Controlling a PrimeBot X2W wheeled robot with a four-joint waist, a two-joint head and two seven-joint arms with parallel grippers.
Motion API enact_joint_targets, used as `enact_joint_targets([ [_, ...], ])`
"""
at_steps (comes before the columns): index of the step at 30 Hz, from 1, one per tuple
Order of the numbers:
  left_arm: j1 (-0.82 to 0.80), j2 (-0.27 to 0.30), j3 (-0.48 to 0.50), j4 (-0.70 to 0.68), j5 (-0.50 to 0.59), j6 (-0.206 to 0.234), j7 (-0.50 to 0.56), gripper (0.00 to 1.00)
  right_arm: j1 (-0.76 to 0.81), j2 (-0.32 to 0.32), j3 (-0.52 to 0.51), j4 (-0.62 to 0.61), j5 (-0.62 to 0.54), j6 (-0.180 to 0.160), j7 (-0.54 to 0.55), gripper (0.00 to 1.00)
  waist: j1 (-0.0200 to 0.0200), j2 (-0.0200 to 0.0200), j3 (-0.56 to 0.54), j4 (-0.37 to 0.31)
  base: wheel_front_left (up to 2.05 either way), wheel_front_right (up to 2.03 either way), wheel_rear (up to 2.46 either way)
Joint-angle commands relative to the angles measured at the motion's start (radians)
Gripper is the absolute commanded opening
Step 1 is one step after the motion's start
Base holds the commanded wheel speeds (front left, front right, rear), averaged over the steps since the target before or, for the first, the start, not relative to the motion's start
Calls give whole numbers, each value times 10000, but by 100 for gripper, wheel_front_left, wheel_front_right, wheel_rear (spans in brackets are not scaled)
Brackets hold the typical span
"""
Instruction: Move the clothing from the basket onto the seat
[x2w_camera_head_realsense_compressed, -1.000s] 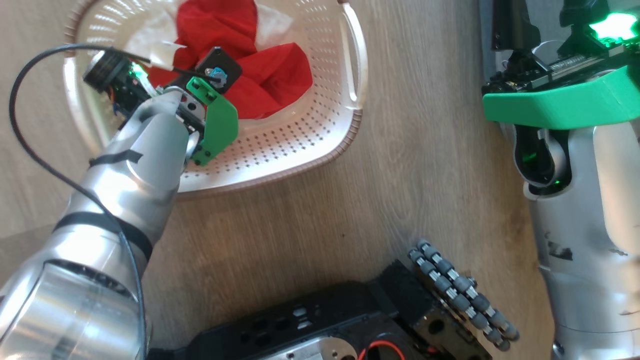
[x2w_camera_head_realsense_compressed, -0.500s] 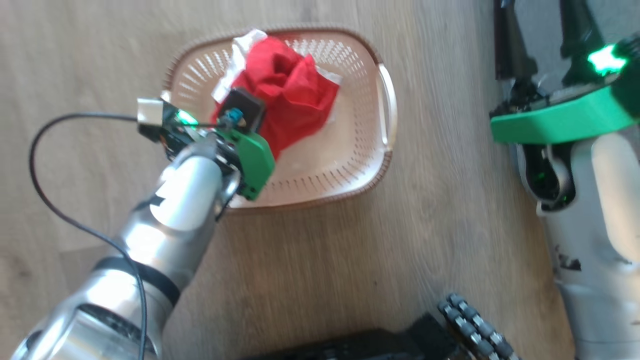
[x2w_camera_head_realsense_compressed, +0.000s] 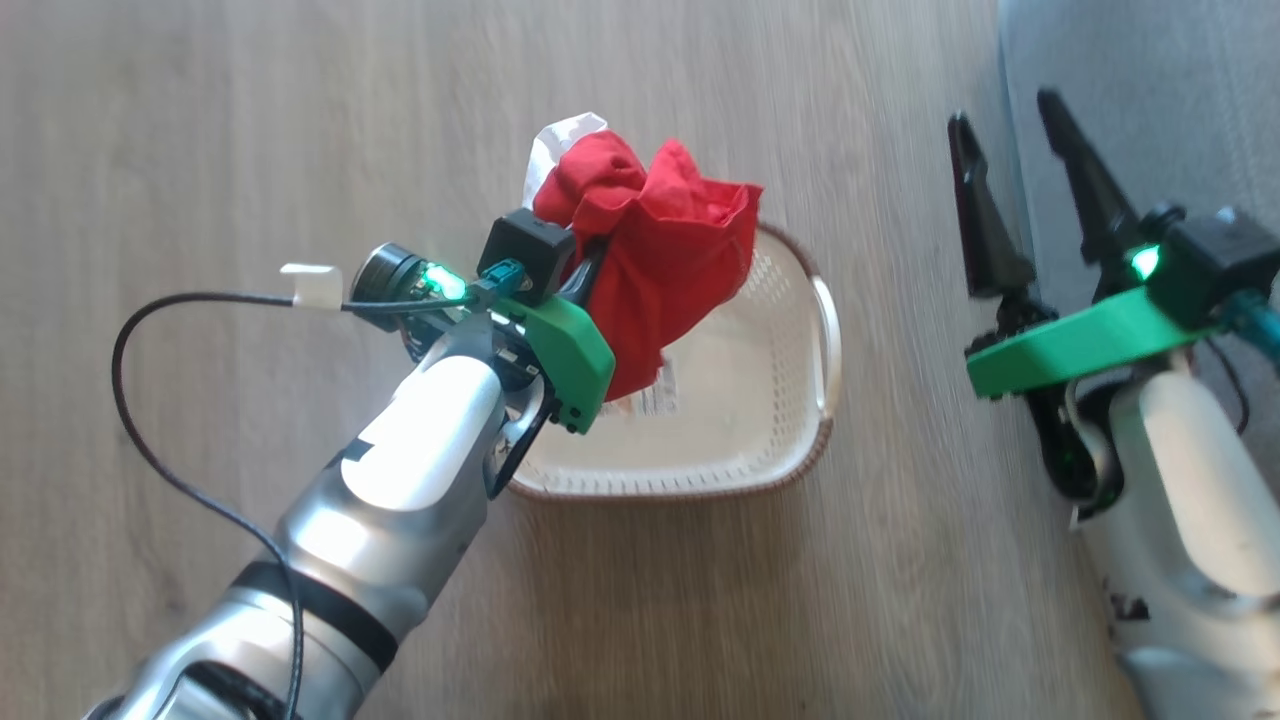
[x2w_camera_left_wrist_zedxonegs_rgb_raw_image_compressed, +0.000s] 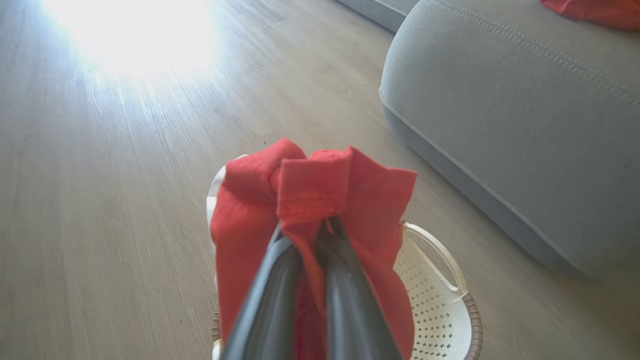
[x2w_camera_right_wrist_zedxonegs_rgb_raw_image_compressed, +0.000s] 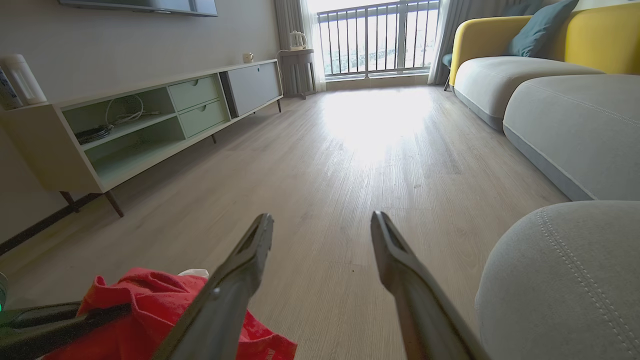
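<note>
The red clothing (x2w_camera_head_realsense_compressed: 660, 260) hangs in a bunched bundle over the left half of the basket (x2w_camera_head_realsense_compressed: 790, 440), pinched near its top. A white band (x2w_camera_head_realsense_compressed: 560, 140) pokes out at the bundle's far end. The head view does not show whether the lowest fold is clear of the basket's perforated floor. In the left wrist view the cloth (x2w_camera_left_wrist_zedxonegs_rgb_raw_image_compressed: 310, 190) spills over both dark fingers (x2w_camera_left_wrist_zedxonegs_rgb_raw_image_compressed: 270, 295), with the basket's wall and side handle (x2w_camera_left_wrist_zedxonegs_rgb_raw_image_compressed: 435, 300) showing below and to the right of it.

The left gripper (x2w_camera_left_wrist_zedxonegs_rgb_raw_image_compressed: 322, 227) has its two fingers drawn almost together, and a fold of the red fabric is clamped between them. Its pale forearm (x2w_camera_head_realsense_compressed: 420, 460) reaches in over the basket's near-left rim. A black cable (x2w_camera_head_realsense_compressed: 150, 400) loops off to the basket's left.

The rest of the basket's floor is bare apart from a sticker (x2w_camera_head_realsense_compressed: 665, 395) just under the hanging hem. The basket sits on a wood-grain floor (x2w_camera_head_realsense_compressed: 200, 150).

To the basket's right, well apart from it, the right gripper (x2w_camera_head_realsense_compressed: 1003, 112) hovers with its fingers spread wide and nothing between them. The right wrist view shows the same gap (x2w_camera_right_wrist_zedxonegs_rgb_raw_image_compressed: 321, 219). Beyond it, further right of the basket, lies the grey seat (x2w_camera_left_wrist_zedxonegs_rgb_raw_image_compressed: 525, 125) with its stitched seam. Another scrap of red fabric (x2w_camera_left_wrist_zedxonegs_rgb_raw_image_compressed: 595, 10) rests on top of the seat.
</note>
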Motion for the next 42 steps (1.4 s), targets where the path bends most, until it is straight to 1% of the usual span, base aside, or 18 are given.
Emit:
enact_joint_targets([
  [1, 40, 105, 455, -622, -102, 92, -125, 0, 331, -21, 168, -138, -37, -2, -63, 100, 1, -1, -886, 448, 0, 0, 0],
  [6, 322, 105, 815, -1459, -34, 60, -126, 0, 857, 21, 170, 183, -40, -2, -63, 100, 1, -1, -1703, 673, 0, 0, 0],
  [13, 520, 105, 1054, -2404, -36, 24, -127, 0, 1442, 70, 280, 476, -16, -2, -63, 100, 1, -1, -2471, 833, 0, 0, 0],
  [19, 311, 105, 958, -2982, -209, -35, -127, 0, 1836, 263, 439, 710, 0, -2, -63, 100, 1, -1, -2988, 880, 0, 0, 0],
  [29, -27, 105, 593, -3485, -385, 156, -97, 0, 2100, 459, 674, 777, 13, -2, -63, 100, 1, -1, -3249, 931, 0, 0, 0],
  [33, -47, 105, 440, -3628, -449, 212, -94, 0, 1812, 424, 1319, 422, 96, -2, -63, 100, 1, -1, -3264, 948, 0, 0, 0],
  [36, -42, 105, 352, -3688, -500, 233, -96, 0, 1445, 347, 2070, 130, 135, -2, -63, 100, 1, -1, -3274, 976, 0, 0, 0],
  [37, -36, 105, 275, -3729, -525, 252, -98, 0, 1137, 291, 2572, 62, 162, -2, -63, 100, 1, -1, -3271, 1002, 0, 0, 0],
  [39, -27, 105, 173, -3786, -567, 271, -99, 0, 777, 223, 3054, 170, 163, -2, -63, 100, 1, -1, -3282, 1050, 0, 0, 0],
  [42, -32, 105, -9, -3868, -668, 296, -100, 0, 202, 157, 3687, 709, 85, -2, -63, 100, 1, -1, -3294, 1157, 0, 0, 0],
])
